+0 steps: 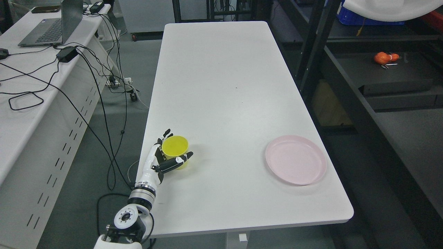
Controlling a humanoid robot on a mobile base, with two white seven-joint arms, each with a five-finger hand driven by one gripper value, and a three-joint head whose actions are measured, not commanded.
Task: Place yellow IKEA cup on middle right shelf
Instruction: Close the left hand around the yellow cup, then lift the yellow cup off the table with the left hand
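The yellow cup point(174, 147) stands upright near the left edge of the white table point(225, 86), its mouth facing up. My left hand point(178, 145) reaches in from the lower left and wraps the cup: the thumb point(181, 159) lies across its near side and the fingers point(165, 135) curve round its far left side. The cup looks to be resting on the table, or barely above it. A dark shelf rack point(349, 93) stands along the table's right side. My right arm does not show.
A pink plate point(296, 159) lies near the table's right front corner. On one dark shelf board sits an orange object point(385, 57). To the left, a desk point(20, 114) carries a laptop point(52, 26) and trailing black cables.
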